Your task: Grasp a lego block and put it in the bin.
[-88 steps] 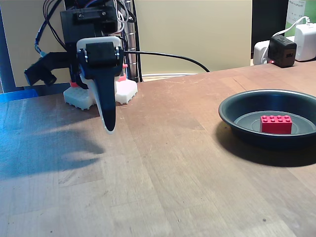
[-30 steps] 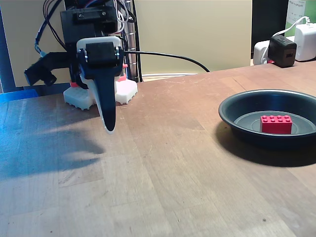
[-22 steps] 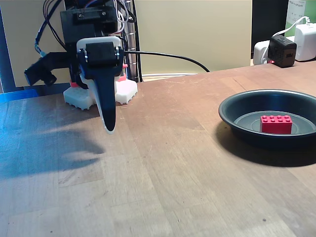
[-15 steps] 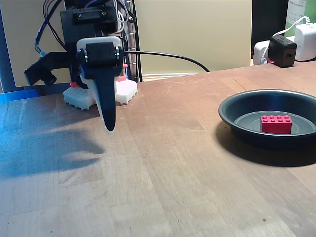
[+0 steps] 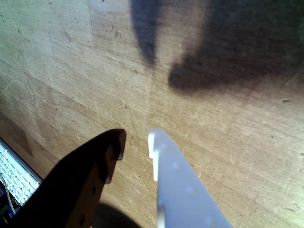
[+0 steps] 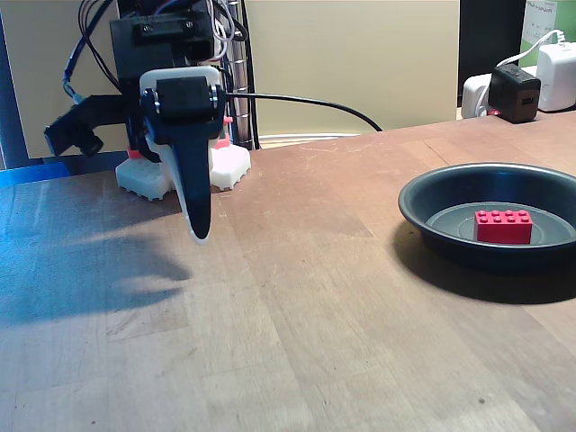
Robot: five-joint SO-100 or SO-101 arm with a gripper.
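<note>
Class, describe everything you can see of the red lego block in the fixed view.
The small bright red rectangular plastic lego block looks glossy and intact, with a row of four round studs showing along its top. It sits flat, studs up, long side facing the camera, on the flat bottom of the wide shallow dark grey metal pan, apart from its wall. Nothing else touches it.

bin (image 6: 423,211) right side cut by fixed-view frame edge | lego block (image 6: 503,226) base visible above bin's near rim | gripper (image 6: 199,236) seen edge-on in fixed view, gap unreadable | both finger bases cut off at wrist-view bottom edge | chargers (image 6: 515,90) partly cropped at right
</note>
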